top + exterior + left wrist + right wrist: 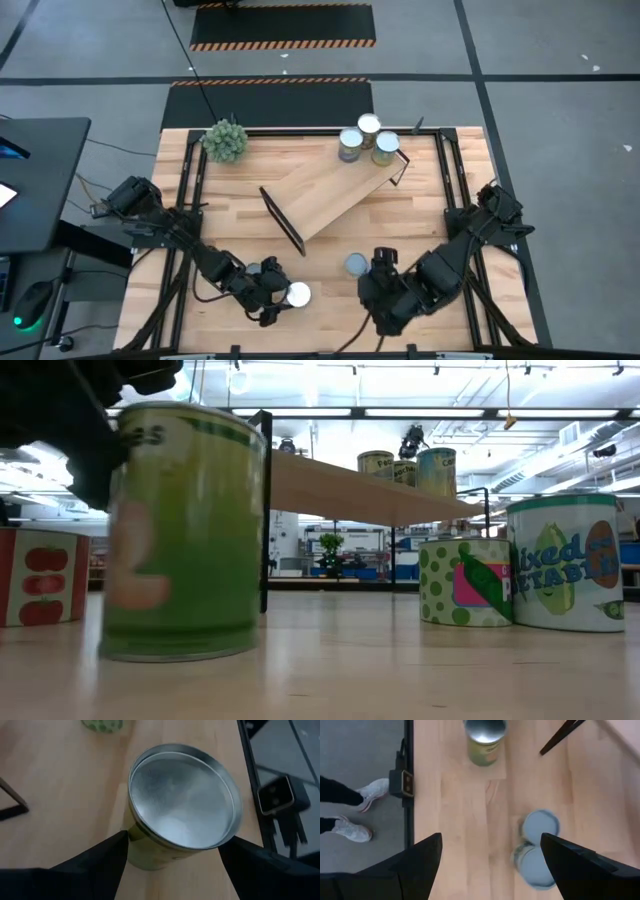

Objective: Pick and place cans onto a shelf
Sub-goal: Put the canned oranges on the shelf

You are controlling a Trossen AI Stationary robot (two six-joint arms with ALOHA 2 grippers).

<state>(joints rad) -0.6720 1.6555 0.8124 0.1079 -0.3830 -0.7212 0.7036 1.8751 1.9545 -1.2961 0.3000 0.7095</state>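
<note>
Now your left gripper (pixel 172 857) sits spread around the green can (pixel 180 810) near the table's front edge, not visibly squeezing it; the right gripper (pixel 490 852) hovers spread above another can (pixel 540 827). Three cans (pixel 367 140) already stand on the shelf (pixel 325 190). Expect rigid, slick metal walls, so grip mid-height across the body. One label reads roughly "Mixed Vegetables" (pixel 565 560).

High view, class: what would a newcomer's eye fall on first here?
The shelf lies slanted across the table's middle, with three cans clustered at its far right end. Near the front edge, the left tool straddles a silver-topped can, jaws open on either side. A spiky green plant ball sits at the far left corner.
</note>
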